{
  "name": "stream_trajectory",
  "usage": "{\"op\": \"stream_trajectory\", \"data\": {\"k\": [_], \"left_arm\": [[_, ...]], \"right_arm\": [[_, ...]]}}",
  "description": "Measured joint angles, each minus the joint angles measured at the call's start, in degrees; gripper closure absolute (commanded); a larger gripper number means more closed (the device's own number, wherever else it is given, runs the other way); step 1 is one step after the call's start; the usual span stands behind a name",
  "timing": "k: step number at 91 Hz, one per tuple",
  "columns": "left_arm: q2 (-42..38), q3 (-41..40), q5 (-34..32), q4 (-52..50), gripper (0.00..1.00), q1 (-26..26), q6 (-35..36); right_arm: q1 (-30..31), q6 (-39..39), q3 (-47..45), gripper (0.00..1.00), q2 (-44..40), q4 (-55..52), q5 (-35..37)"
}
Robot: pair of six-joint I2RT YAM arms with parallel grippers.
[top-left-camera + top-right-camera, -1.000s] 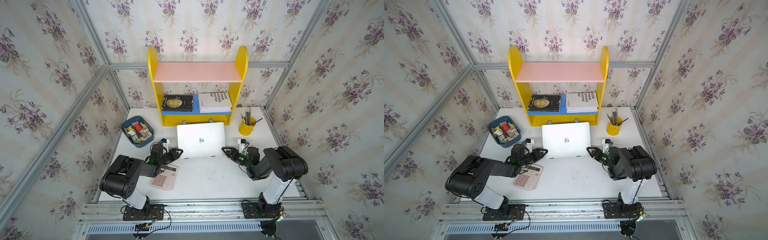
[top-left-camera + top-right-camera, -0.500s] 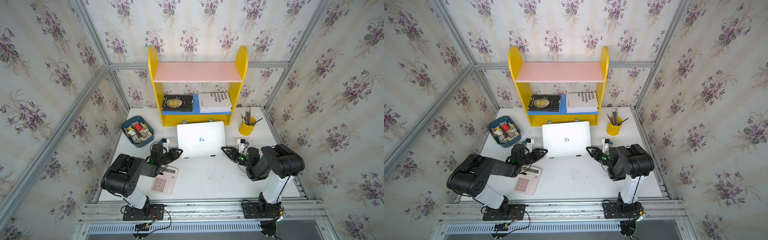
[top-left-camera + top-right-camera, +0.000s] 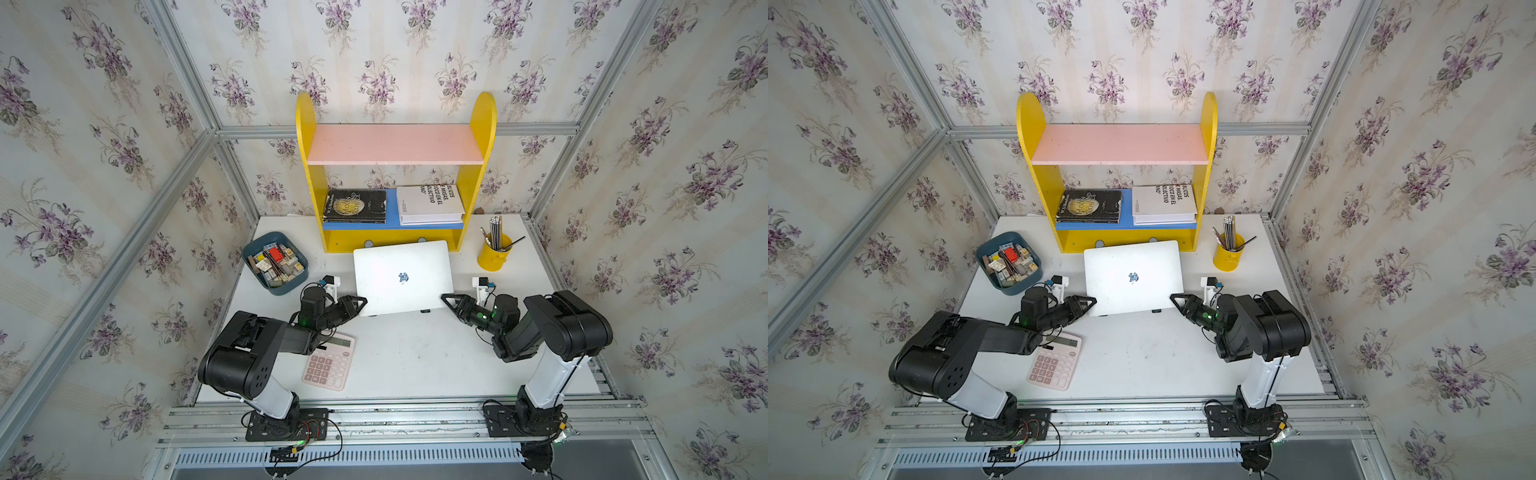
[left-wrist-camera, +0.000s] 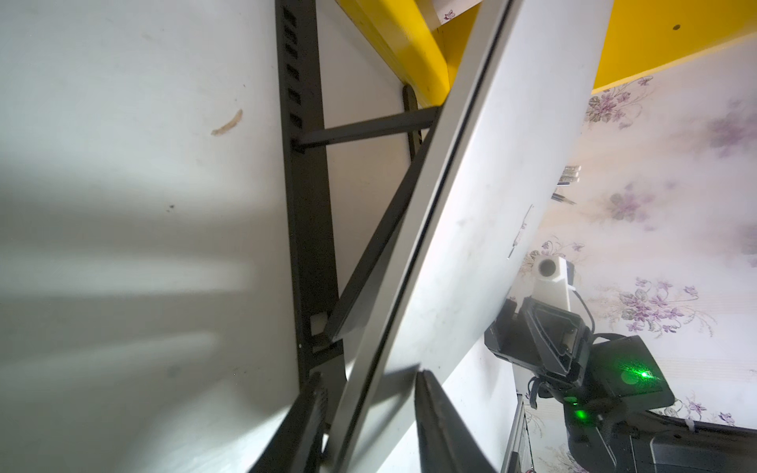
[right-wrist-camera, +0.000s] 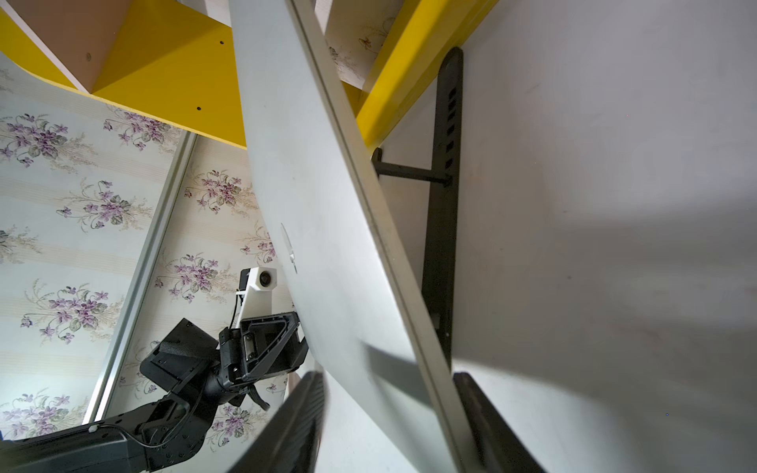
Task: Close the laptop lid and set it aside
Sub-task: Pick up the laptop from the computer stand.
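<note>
The silver laptop [image 3: 403,276] [image 3: 1133,276] rests tilted on a black stand [image 4: 303,204] [image 5: 440,245] just in front of the yellow shelf. The laptop lid [image 4: 491,184] [image 5: 319,204] is down, logo facing up. My left gripper [image 3: 363,300] [image 3: 1093,300] [image 4: 368,381] is at the near left corner, one finger under the base and one on the lid, shut on the laptop. At the near right corner, my right gripper [image 3: 444,297] [image 3: 1173,296] [image 5: 389,381] straddles the edge. Its upper finger is blurred and still off the lid.
The yellow shelf [image 3: 395,239] with two books stands right behind the laptop. A blue bin of small parts [image 3: 275,262] is at the left, and a yellow pencil cup [image 3: 493,252] is at the right. A pink calculator [image 3: 330,361] lies beside my left forearm.
Both grippers' jaws have narrowed around the laptop's near corners, and the right gripper's are still moving. The laptop itself has turned slightly.
</note>
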Motion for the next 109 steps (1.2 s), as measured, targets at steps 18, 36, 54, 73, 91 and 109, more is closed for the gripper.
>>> {"op": "stream_trajectory", "data": {"k": [18, 36, 54, 73, 91, 109], "left_arm": [[-0.26, -0.11, 0.74, 0.39, 0.59, 0.0, -0.52], [-0.35, -0.48, 1.55, 1.01, 0.59, 0.0, -1.07], [-1.01, -0.81, 2.08, 2.05, 0.58, 0.0, -1.9], [-2.84, -0.98, 2.34, 1.99, 0.58, 0.0, -2.32], [-5.99, -1.25, 1.97, -0.72, 0.58, 0.02, -2.38], [-9.88, -1.4, 1.97, -4.09, 0.58, 0.02, -2.32]], "right_arm": [[0.13, 0.5, -0.24, 0.53, -0.24, 0.87, -0.48], [0.17, 1.73, -1.11, 0.59, -1.57, 2.14, -0.92], [0.17, 2.78, -2.08, 0.68, -3.17, 2.54, -1.42], [0.17, 4.48, -2.75, 0.83, -3.89, 5.53, -2.58], [0.17, 7.32, -3.04, 0.91, -3.58, 11.08, -3.85], [0.17, 9.6, -3.56, 0.91, -2.43, 13.14, -4.02]]}}
